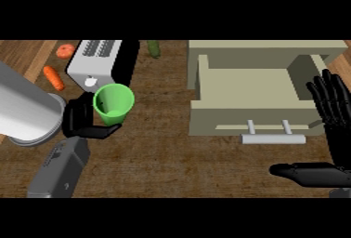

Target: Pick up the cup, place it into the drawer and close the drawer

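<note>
A light green cup (113,103) is tilted with its mouth showing, left of centre above the wooden counter. My left hand (83,122) is curled round its lower part from the left. The beige drawer (252,88) stands pulled out at the upper right, its inside bare, with a pale handle (273,137) at its front. My right hand (332,121) rests open at the right edge beside the drawer, fingers straight up and thumb pointing left.
A white and black toaster (101,62) stands just behind the cup. A white paper towel roll on a round grey stand fills the left edge. A carrot (53,77), a tomato (65,50) and a green vegetable (153,49) lie near the back.
</note>
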### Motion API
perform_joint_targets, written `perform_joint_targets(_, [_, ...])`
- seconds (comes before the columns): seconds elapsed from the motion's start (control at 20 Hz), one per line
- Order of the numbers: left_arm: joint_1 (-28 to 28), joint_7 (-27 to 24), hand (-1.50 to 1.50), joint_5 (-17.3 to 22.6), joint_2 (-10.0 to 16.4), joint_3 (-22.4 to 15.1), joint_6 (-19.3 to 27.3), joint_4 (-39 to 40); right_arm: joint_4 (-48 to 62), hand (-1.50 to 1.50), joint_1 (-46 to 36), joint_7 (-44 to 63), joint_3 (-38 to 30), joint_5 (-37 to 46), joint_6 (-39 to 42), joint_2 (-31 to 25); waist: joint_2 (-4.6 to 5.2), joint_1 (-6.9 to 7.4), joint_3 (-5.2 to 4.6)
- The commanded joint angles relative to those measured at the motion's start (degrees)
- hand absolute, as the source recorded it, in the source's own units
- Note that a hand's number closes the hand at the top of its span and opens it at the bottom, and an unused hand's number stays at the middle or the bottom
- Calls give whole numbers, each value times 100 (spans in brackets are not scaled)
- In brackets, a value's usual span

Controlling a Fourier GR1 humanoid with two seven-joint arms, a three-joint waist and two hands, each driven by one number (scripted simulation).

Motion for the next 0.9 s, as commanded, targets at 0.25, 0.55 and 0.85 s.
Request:
perform_joint_targets(0.25, [-366,1130,150,-113,-550,-640,853,-2010,-11,-150,102,-118,-72,21,12,-7,-15,41,4])
perform_joint_targets(0.55, [-956,2430,150,-281,-937,-1130,1583,-3118,80,-150,-178,77,-395,-290,171,-287,-16,40,4])
perform_joint_targets(0.85, [-1798,3515,150,-207,-979,-1645,2459,-3230,295,-150,-232,23,-327,-174,76,-167,9,-14,1])
